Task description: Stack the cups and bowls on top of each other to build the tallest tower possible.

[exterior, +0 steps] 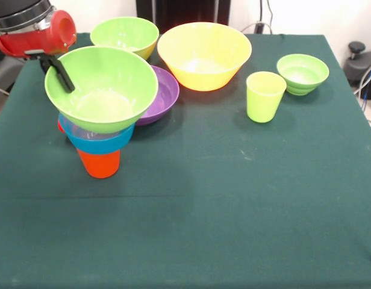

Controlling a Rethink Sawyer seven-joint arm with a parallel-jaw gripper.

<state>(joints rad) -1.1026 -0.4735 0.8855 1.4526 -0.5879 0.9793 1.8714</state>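
The tower stands at the left: an orange cup (101, 164) upright on the cloth, a blue bowl (96, 142) on it, and a wide lime green bowl (102, 90) on top, slightly tilted. My gripper (58, 72) hangs from the red arm (38, 36) at the top left, right at that green bowl's left rim, reaching into the bowl. The large yellow bowl (203, 55) stands on the table behind. A sliver of red (60, 125) peeks out left of the blue bowl. The magenta bowl is out of view.
A purple bowl (166, 95) lies right behind the tower, touching or nearly touching it. Another lime green bowl (126, 35) stands at the back left. A lime green cup (265, 96) and a small lime green bowl (302, 73) stand at the right.
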